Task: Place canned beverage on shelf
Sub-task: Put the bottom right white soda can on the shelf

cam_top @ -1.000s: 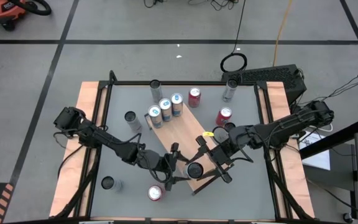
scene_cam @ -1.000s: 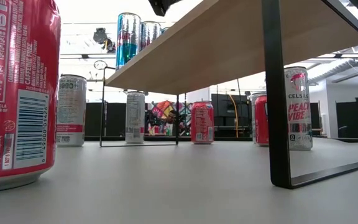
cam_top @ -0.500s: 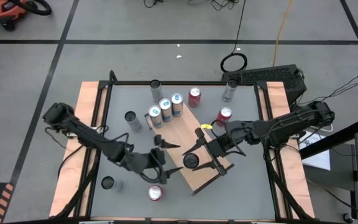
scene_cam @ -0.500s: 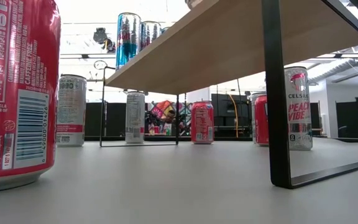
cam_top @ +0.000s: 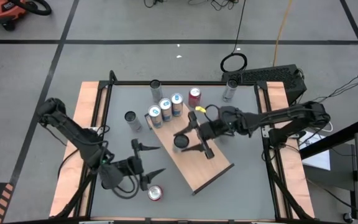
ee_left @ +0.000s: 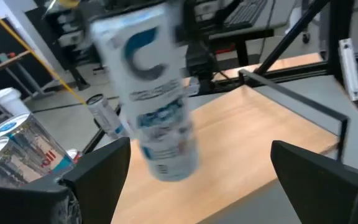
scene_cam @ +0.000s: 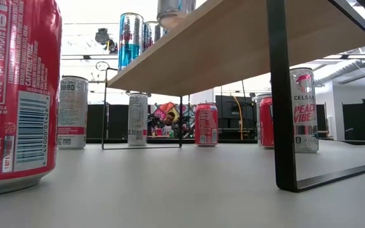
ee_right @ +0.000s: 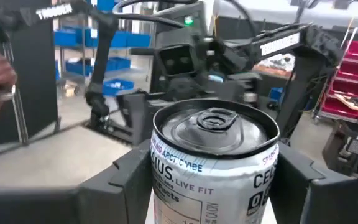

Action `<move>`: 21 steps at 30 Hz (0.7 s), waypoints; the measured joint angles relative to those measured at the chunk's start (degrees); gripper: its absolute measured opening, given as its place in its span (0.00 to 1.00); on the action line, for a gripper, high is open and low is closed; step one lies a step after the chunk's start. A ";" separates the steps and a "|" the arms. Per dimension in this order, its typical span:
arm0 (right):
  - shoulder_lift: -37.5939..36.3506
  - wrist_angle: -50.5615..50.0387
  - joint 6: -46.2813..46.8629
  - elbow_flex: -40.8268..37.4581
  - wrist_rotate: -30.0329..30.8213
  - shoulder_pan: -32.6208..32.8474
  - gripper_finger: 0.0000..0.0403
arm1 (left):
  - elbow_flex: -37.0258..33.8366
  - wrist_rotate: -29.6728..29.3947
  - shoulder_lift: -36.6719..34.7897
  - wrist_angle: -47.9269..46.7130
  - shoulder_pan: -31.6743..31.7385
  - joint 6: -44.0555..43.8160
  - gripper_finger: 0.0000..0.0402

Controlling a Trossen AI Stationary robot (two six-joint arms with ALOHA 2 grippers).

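standing beside the table: i read it from left to right.
left gripper [cam_top: 146, 160]: its jaws are spread wide and hold nothing; it has pulled back off the board toward the near left part of the table, above a red can [cam_top: 155, 193].
what changed: a moment ago both grippers met at the near end of the board; now only the right one has the can, so i think the handover is done.
shelf [cam_top: 213, 169]: flat light-brown wooden board with thin black rim, on black metal legs, lying diagonal on the grey table [cam_top: 117, 140].
cans already on shelf [cam_top: 165, 109]: three blue-silver cylinders at its far end, shiny.
right gripper [cam_top: 191, 135]: clamped around the white can [cam_top: 181, 142], upright over the middle of the board, nearer the standing cans than before.
can surface: smooth aluminium, round black lid with pull tab [ee_right: 215, 118].
meaning for task: it seems only lowering and releasing remains.
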 joint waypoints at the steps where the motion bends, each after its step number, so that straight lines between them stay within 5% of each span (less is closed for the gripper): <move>1: 0.66 1.07 0.62 0.00 -0.93 -0.76 0.53 | 0.00 -0.01 -0.51 -0.32 -0.34 0.02 0.95; 21: 6.03 7.63 1.27 0.02 -1.58 -5.43 0.53 | -0.07 -0.72 -0.94 -14.84 -3.70 -17.86 0.95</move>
